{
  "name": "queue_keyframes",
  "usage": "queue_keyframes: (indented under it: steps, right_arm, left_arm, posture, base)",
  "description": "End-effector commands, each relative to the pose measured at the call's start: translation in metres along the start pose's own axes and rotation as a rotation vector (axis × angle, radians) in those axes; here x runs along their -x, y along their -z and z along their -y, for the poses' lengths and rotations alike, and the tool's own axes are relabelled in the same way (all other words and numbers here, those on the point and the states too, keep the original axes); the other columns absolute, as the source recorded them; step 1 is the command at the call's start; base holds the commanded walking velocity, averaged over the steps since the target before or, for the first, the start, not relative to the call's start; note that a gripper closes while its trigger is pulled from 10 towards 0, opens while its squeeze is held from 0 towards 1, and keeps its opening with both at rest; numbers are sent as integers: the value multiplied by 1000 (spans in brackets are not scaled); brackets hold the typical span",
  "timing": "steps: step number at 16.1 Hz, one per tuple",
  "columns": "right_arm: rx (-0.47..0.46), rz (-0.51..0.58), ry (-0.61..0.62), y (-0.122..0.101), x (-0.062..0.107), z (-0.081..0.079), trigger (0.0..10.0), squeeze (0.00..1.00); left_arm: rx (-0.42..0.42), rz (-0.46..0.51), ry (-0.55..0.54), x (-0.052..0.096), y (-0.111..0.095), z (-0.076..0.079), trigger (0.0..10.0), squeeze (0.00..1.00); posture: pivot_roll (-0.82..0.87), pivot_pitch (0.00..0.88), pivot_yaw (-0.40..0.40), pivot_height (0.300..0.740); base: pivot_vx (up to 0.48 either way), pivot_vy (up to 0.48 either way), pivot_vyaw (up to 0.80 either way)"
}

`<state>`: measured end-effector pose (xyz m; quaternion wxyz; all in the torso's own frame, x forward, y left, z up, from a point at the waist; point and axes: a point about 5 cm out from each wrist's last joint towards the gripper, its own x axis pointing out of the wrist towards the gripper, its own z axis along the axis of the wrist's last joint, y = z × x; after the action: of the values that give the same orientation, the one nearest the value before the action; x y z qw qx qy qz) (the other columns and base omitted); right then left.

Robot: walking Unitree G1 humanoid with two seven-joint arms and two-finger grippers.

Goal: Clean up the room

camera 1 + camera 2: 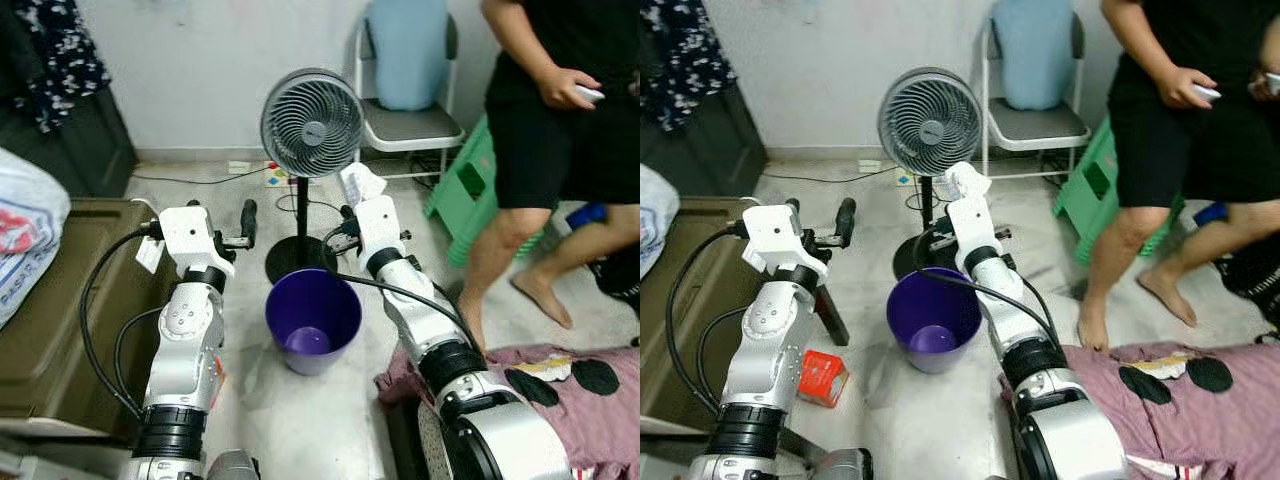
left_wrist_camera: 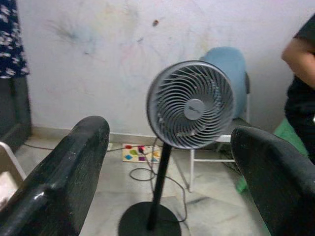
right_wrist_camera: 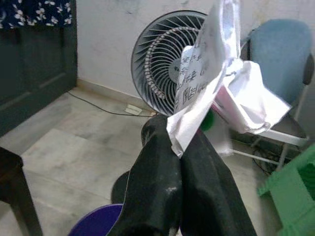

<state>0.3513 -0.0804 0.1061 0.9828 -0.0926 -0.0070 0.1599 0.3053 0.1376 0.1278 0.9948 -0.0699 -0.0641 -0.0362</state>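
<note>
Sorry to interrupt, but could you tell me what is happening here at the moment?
The robot is tidying a room. Its right end effector is shut on a crumpled white piece of printed paper, held up near the far rim of the round purple plastic bin standing on the floor between its arms. The left end effector is open and holds nothing, raised beside the bin. A grey pedestal fan stands just behind the bin, and a person in black clothes is standing on the right.

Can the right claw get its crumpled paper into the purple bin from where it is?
Probably yes. The right claw is shut on the crumpled paper just past the far rim of the purple bin, whose mouth is open. The fan stands behind, not between them.
</note>
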Motion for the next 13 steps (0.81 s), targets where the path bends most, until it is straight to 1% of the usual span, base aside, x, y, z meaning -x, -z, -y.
queue_keyframes:
  steps: [1,13]
  right_arm:
    - [0,5,-2,-3,-2,0,10000,0]
    - [-5,6,4,-4,-3,1,10000,0]
  left_arm:
    - [-3,10,6,-1,-2,0,10000,0]
    - [-6,5,11,-2,-2,0,10000,0]
  posture:
    - [41,0,-53,740]
    - [40,0,-50,740]
  base:
    - [285,0,0]
    - [338,0,0]
